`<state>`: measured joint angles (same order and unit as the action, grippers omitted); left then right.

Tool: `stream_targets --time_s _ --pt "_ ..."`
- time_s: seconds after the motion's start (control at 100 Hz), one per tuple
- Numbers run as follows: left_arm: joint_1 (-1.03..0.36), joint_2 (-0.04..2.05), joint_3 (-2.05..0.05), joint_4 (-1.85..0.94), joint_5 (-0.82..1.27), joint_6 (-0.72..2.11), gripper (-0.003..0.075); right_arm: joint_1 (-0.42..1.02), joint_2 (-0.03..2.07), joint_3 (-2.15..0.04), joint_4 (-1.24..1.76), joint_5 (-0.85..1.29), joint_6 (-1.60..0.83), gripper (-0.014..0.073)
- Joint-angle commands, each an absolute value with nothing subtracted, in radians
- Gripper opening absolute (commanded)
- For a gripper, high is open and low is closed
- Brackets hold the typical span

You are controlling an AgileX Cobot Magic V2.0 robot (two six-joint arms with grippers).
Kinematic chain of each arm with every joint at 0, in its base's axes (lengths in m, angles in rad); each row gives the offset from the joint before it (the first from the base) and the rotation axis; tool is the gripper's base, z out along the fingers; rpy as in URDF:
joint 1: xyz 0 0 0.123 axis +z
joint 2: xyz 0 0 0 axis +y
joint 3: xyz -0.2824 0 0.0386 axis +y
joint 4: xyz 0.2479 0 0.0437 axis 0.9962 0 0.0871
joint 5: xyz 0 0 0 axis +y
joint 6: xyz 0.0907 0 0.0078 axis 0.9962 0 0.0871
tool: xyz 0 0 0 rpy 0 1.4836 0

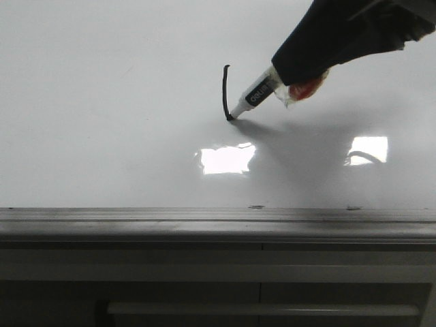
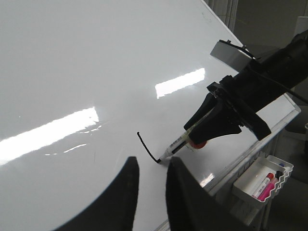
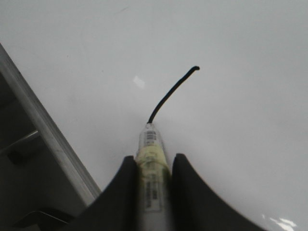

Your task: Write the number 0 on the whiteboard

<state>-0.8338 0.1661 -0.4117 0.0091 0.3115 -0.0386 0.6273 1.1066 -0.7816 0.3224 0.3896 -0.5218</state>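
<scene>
The whiteboard point(image 1: 102, 102) fills most of the front view. The number 0 shows on it only as one curved black stroke point(image 1: 225, 92), also seen from the wrists point(image 2: 147, 147) point(image 3: 173, 91). My right gripper point(image 1: 286, 78) point(image 3: 152, 161) is shut on a white marker point(image 1: 253, 95) point(image 3: 150, 144), tilted down to the left. The marker's tip touches the stroke's lower end. My left gripper point(image 2: 151, 166) is held well back from that tip. Its fingers stand a little apart with nothing between them.
Two bright glare patches point(image 1: 227, 158) point(image 1: 368, 148) lie on the board below the stroke. The grey metal frame point(image 1: 204, 221) runs along the near edge. A small white tray of spare markers point(image 2: 262, 180) hangs below the frame near the right arm.
</scene>
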Motion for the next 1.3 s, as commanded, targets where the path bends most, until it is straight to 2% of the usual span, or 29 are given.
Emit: stream_targets --time_s 0.0,0.3,0.57,0.76,1.29 --pt "-0.841 0.177 -0.436 0.0 0.225 -0.049 0.0115 0.597 1.083 -0.809 0.273 0.397 -0.492 -0.0047" --pt "-0.841 0.177 -0.436 0.0 0.225 -0.049 0.0115 0.484 1.03 -0.809 0.233 0.393 -0.447 -0.0047" --pt "-0.841 0.177 -0.436 0.0 0.22 -0.049 0.0115 0.477 1.029 -0.853 0.231 0.315 -0.447 -0.0047" --pt "-0.841 0.177 -0.436 0.0 0.22 -0.049 0.0115 0.477 1.074 -0.898 0.237 0.353 -0.447 -0.0047" --pt "-0.841 0.177 -0.436 0.0 0.22 -0.049 0.0115 0.605 1.178 -0.939 0.237 0.358 -0.447 -0.0047"
